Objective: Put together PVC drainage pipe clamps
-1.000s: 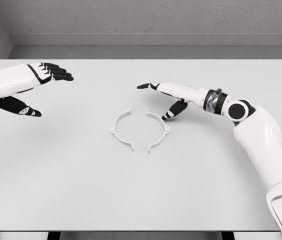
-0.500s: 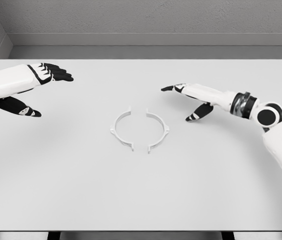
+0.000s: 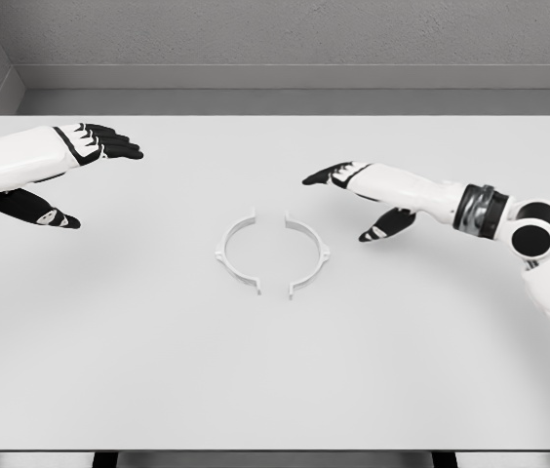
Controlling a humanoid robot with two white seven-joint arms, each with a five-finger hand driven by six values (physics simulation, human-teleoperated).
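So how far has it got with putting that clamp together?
Barely started, by the look of it. The two clamp halves, left clamp half and right clamp half, lie facing each other on the table, with gaps between their ends, so nothing is joined. Neither hand holds anything: the right hand hovers open beside the right half, the left hand open at far left. Grasping and joining remain.

Left hand point(image 3: 46, 174) and right hand point(image 3: 373, 195) hover, fingers seemingly relaxed, empty
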